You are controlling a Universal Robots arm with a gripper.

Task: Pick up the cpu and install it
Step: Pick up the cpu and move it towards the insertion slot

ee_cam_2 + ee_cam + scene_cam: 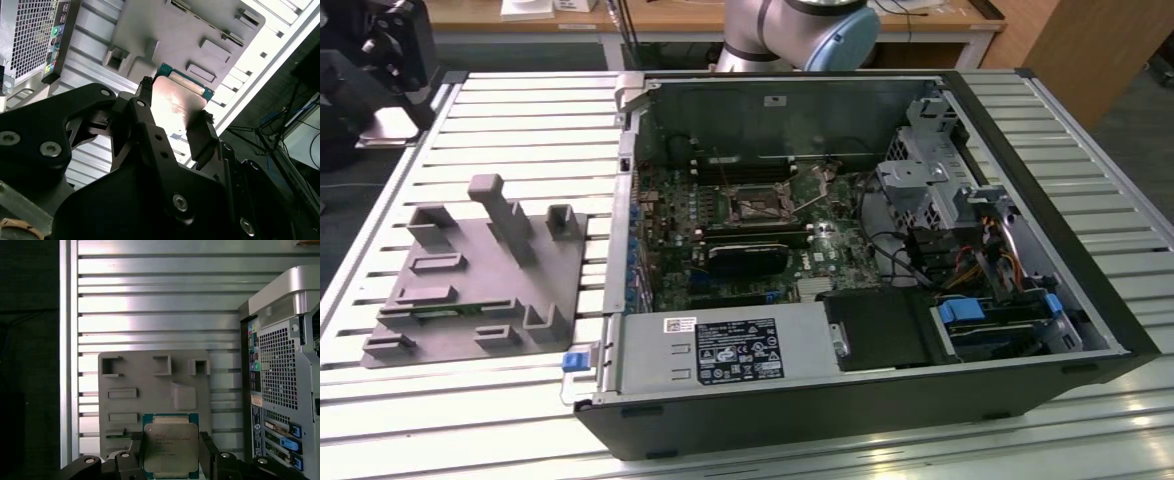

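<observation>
On the exterior view's left I have the grey tray on the slatted table. Just beside it, across the middle and the exterior view's right, the case lies open. The socket sits on the green board, in the upper middle of that frame and well apart from the tray.

The cpu is not on the tray; it is in the gripper. In the first wrist view its dull silver top faces the camera. One of the black fingers is pressed against each of two opposite edges, so I read the gripper as closed on the chip. The second wrist view shows the same hold, with the cpu flat between the two pads and the tray far behind it.

Both wrist views look past the chip to the tray and the case's rear panel, so I judge it is held high, outside the case. What matters is that the socket lies inside the case, beyond that rear wall. The chip is nearly square, so there is no long axis to go by, and I cannot tell which corner matches the socket.
</observation>
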